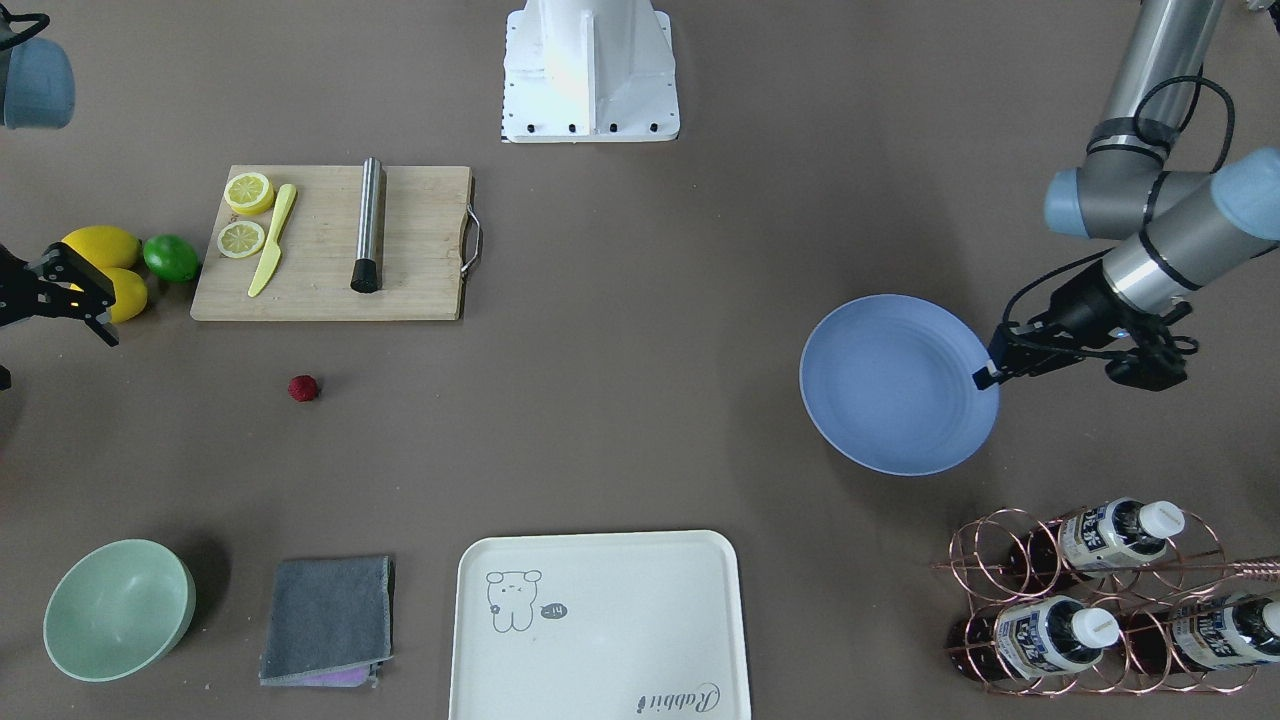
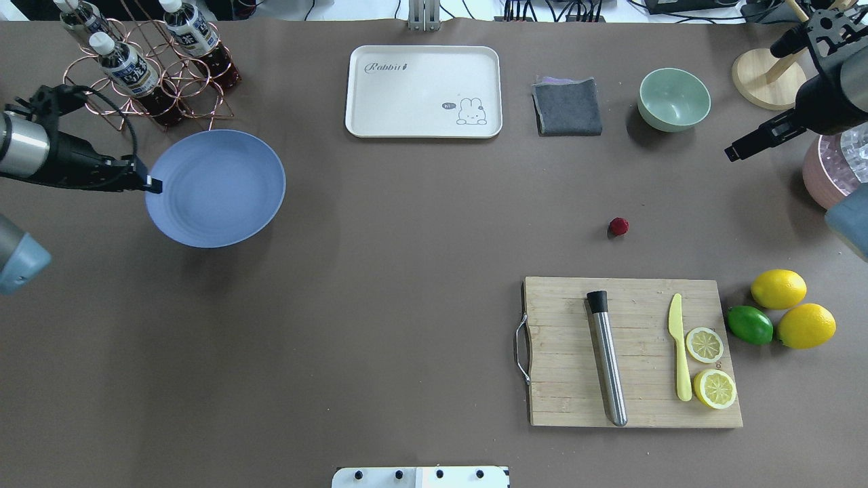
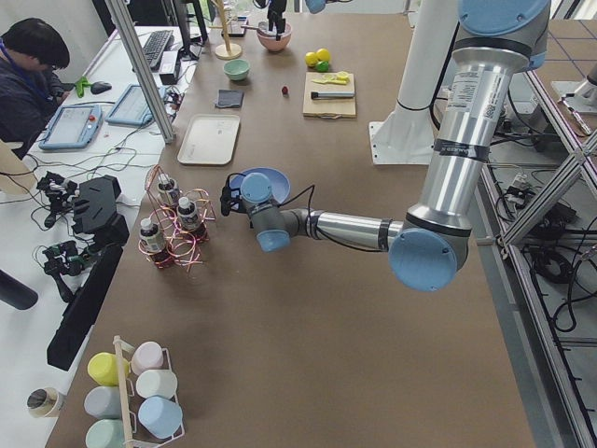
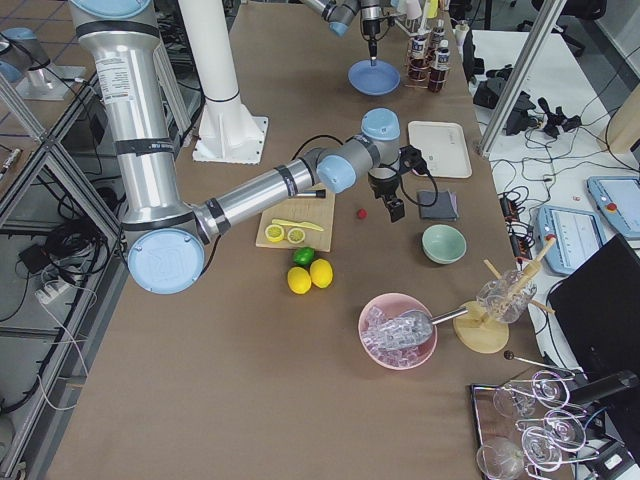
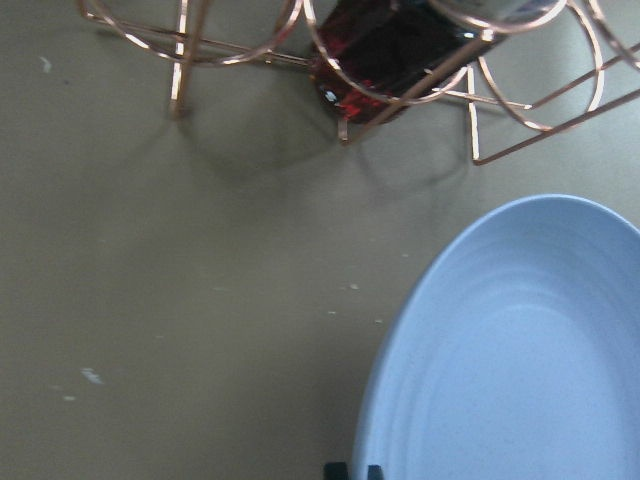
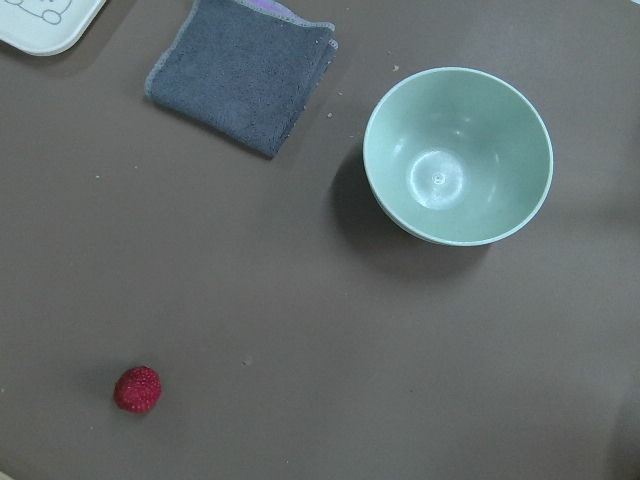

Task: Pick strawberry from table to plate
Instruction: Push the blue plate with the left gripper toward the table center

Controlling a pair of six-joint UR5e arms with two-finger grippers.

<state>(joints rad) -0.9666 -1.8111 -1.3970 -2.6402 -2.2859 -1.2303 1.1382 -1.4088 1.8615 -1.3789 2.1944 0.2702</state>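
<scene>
Strawberry [image 1: 303,388] lies on table [image 1: 620,400], well apart from plate [image 1: 898,385].

Robotics lab, aluminium frame [image 3: 140,70], operator tablets [image 3: 70,126]

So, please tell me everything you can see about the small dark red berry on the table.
The small, roundish, dark red strawberry has a bumpy surface and looks whole. It lies alone on the bare grey-brown table, touching nothing else, in the open stretch between the wooden cutting board and the folded grey cloth. Nothing holds it. A stalk or leaves cannot be made out.
</scene>
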